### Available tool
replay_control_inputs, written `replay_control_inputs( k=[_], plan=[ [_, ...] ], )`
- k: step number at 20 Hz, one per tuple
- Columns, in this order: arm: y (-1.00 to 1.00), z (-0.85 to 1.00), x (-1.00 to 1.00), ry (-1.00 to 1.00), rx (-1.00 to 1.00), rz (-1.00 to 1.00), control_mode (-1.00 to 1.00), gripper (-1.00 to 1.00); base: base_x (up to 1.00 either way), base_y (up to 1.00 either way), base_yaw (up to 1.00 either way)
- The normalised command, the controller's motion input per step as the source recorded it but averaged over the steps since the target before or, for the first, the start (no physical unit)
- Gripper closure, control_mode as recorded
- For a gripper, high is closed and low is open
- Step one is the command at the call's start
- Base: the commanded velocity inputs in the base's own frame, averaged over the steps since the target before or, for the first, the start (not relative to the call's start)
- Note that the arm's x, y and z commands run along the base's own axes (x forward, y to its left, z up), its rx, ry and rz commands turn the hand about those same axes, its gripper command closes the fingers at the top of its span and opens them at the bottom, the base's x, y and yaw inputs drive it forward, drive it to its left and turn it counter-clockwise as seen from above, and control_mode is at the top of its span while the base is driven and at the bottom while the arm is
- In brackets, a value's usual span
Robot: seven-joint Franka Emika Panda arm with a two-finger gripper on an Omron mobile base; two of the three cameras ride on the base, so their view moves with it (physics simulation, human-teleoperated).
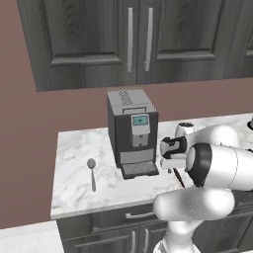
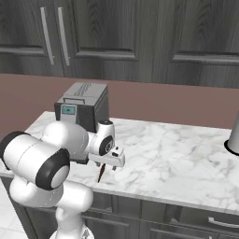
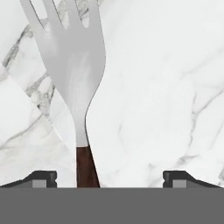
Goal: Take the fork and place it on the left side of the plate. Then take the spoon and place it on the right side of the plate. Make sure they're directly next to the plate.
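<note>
The fork (image 3: 74,78) lies flat on the white marble counter, pale tines pointing away from the hand and dark brown handle running back between my fingertips. My gripper (image 3: 111,179) hovers low over it, open, with both pads clear of the handle, which sits nearer the left fingertip (image 3: 43,177). From the base, the gripper (image 1: 170,167) (image 2: 112,164) points down over the fork's handle (image 1: 177,178) (image 2: 100,173), near the counter's front edge. The all-grey spoon (image 1: 92,170) lies on the counter's left part, to the left of the coffee machine. The plate is out of view.
A dark grey coffee machine (image 1: 132,133) (image 2: 81,109) stands just behind and left of the gripper. A grey vessel (image 2: 233,137) sits at the counter's far right. Bare marble counter (image 2: 177,154) stretches right of the arm. Dark cabinets hang above.
</note>
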Motion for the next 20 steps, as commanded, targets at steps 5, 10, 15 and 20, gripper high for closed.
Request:
replay_control_inputs(
  k=[5, 10, 15, 20],
  plan=[
    [0.23, -0.27, 0.07, -0.07, 0.0, 0.02, -1.0, -1.0, 0.0, 0.0, 0.0],
    [0.2, -0.02, 0.26, -0.2, 0.0, 0.07, -1.0, -1.0, 0.0, 0.0, 0.0],
    [0.11, -0.14, 0.3, -0.13, 0.0, 0.08, -1.0, -1.0, 0.0, 0.0, 0.0],
    [0.0, -0.39, 0.18, -0.01, 0.0, 0.11, -1.0, -1.0, 0.0, 0.0, 0.0]
  ],
)
